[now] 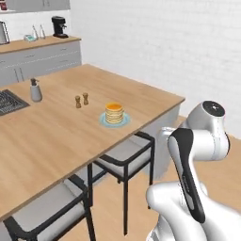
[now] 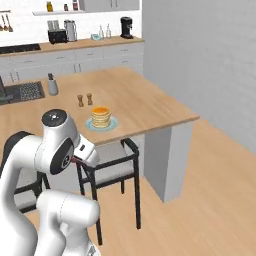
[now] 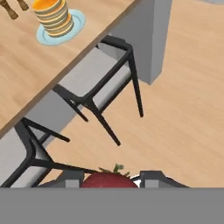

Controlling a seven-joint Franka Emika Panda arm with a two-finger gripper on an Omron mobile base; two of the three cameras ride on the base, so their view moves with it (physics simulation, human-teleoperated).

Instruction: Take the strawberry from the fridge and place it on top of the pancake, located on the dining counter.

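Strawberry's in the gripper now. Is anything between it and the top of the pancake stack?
Partly. The strawberry sits between the gripper fingers, low beside the dining counter. The counter edge and a chair tucked under it lie between it and the pancake. The stack's top is bare; two small shakers stand beyond it.

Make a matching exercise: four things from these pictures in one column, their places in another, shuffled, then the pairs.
Things:
1. strawberry
2. pancakes
3. chair
4. coffee machine

Places:
A. on the far wall counter
B. between the tool's fingers
C. tucked under the wooden counter's edge
D. on a pale blue plate

Pairs: 1-B, 2-D, 3-C, 4-A
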